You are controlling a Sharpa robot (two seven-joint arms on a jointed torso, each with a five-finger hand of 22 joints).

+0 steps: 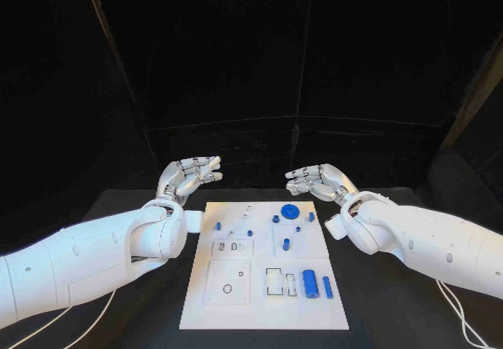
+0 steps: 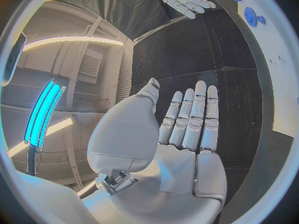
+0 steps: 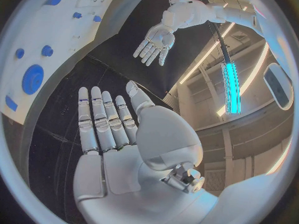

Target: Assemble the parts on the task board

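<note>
The white task board [image 1: 262, 305] lies in the middle of the black table. Small blue parts sit on it: a round gear-like piece [image 1: 291, 211] near its far edge, a thick cylinder [image 1: 310, 282] and a thinner bar [image 1: 327, 287] at the near right, and several small pegs [image 1: 218, 226]. My left hand [image 1: 192, 174] hovers above the table beyond the board's far left corner, fingers spread, holding nothing. My right hand [image 1: 318, 179] hovers beyond the far right corner, also empty with fingers apart. The left wrist view shows the flat left hand [image 2: 187, 129]; the right wrist view shows the right hand [image 3: 112, 129] and the gear [image 3: 32, 78].
The board has empty recesses: a square outline [image 1: 227, 281] at the near left and narrow slots [image 1: 273, 281] beside the cylinder. Black table [image 1: 398, 320] surrounds the board on all sides. Cables [image 1: 456, 305] trail from both arms near the front corners.
</note>
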